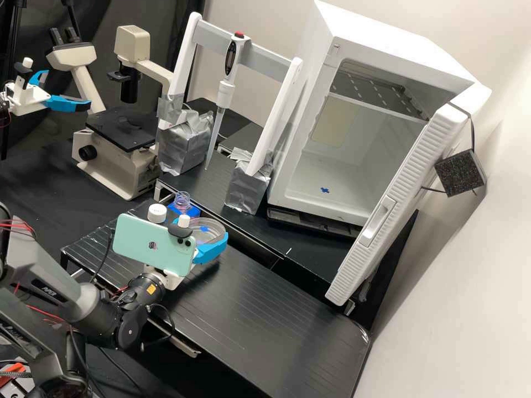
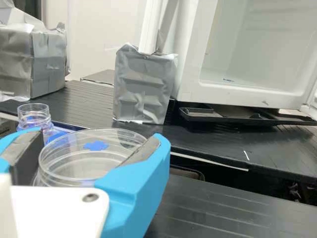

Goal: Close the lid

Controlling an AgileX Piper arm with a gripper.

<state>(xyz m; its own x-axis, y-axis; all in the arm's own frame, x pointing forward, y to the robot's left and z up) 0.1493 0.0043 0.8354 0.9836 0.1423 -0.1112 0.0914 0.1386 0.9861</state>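
Lid (image 1: 214,234), clear and round, hangs above the near ribbed black bench (image 1: 249,326), toward the left of the scene, gripped by the hand (image 1: 213,250). Just left of it stands a bottle with a white cap (image 1: 157,211), and beside them a small clear vessel with a ridged neck (image 1: 182,200) rises from something blue. Past those, a pipette (image 1: 225,91) hangs upright in a white frame (image 1: 188,61), its feet wrapped in silver tape. Far left is a microscope (image 1: 105,160); to the right, a big white cabinet (image 1: 293,110) has its door (image 1: 387,199) swung open. What gets in the way from up here is a mint-green phone (image 1: 146,243) on the arm, covering a good part of the hand. The high view takes in the phone, the microscope and the pipette, while the wrist view brings out both blue fingers (image 2: 141,183), the dark pads (image 2: 26,156) on their inner faces and a blue cross-shaped mark (image 2: 96,146) seen within the round rim. There are stepped edges under that rim, too, but I can't tell whether they belong to the lid or to a dish beneath. As for the hand, it looks clamped on the lid, one finger to each side, with the clear round piece between the pads.
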